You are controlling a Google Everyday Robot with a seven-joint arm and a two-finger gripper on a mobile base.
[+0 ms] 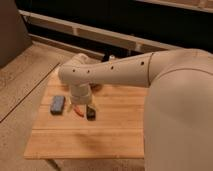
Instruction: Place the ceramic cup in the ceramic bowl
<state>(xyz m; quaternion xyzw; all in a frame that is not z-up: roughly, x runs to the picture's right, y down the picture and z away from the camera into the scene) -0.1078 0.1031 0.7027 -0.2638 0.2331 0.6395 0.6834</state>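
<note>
My cream arm [115, 70] reaches from the right across the wooden table [115, 130]. My gripper [80, 100] points down over the left middle of the table, between a blue-grey block and a small black block. The ceramic cup is not visible; it is hidden or out of view. The ceramic bowl is not clearly visible either. A dark patch [98, 87] shows just behind the wrist, and I cannot tell what it is.
A blue-grey rectangular block [57, 104] lies left of the gripper. A small black rectangular block [91, 112] lies to its right, with a thin orange item [77, 109] between them. A dark rail and wall run behind the table. Speckled floor lies to the left.
</note>
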